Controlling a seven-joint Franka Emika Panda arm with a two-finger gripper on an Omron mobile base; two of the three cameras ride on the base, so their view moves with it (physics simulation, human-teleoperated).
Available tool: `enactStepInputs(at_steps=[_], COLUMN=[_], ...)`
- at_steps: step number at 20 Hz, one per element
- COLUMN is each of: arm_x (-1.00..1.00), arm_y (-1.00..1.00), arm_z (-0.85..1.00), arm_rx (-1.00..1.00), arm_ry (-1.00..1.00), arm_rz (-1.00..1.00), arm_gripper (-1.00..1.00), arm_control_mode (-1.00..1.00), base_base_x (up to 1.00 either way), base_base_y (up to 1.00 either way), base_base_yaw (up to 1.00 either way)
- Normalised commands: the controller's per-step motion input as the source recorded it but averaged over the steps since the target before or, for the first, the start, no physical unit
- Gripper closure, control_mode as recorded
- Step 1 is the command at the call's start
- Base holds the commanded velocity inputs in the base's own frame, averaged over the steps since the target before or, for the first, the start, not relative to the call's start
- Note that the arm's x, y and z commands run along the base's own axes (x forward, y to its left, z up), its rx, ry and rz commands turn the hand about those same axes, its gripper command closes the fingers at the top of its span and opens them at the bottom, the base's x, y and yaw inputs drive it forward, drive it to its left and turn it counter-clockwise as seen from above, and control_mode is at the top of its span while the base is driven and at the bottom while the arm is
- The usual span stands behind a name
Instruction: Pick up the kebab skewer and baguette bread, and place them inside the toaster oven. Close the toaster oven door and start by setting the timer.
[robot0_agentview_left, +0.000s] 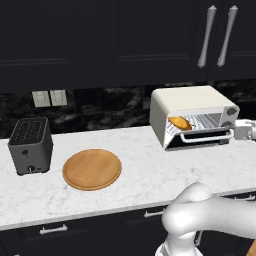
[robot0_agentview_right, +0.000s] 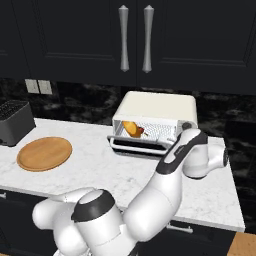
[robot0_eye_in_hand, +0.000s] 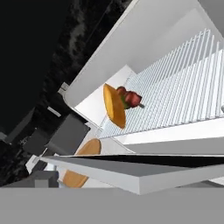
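The cream-white toaster oven stands at the back right of the counter. On its wire rack lies the golden baguette bread, with the dark red kebab skewer against it. Both also show through the opening, the baguette bread left of the kebab skewer. The toaster oven door hangs partly open, its silver bar handle toward the front. My gripper sits at the door's right end, by the oven's knobs; its fingers are hidden.
A round wooden plate lies mid-counter. A dark grey two-slot toaster stands at the left. Upper cabinets with silver handles hang above the oven. The marble counter's front edge runs below.
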Motion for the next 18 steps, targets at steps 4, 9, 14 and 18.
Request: enactStepInputs(at_steps=[4,9,14,18], arm_x=[1.0,1.0,1.0,1.0], arm_y=[1.0,1.0,1.0,1.0], arm_z=[0.25,0.24,0.18,0.01], arm_rx=[-0.08,-0.05,-0.03,-0.04], arm_ry=[-0.03,0.0,0.0,0.0], arm_rz=[-0.35,-0.35,-0.37,-0.4], arm_gripper=[-1.0,-1.0,-1.0,-1.0], arm_control_mode=[-1.0,-1.0,-1.0,-1.0], base_base_x=[0.0,0.0,0.0,0.0], base_base_y=[0.0,0.0,0.0,0.0], base_base_yaw=[0.0,0.0,0.0,0.0])
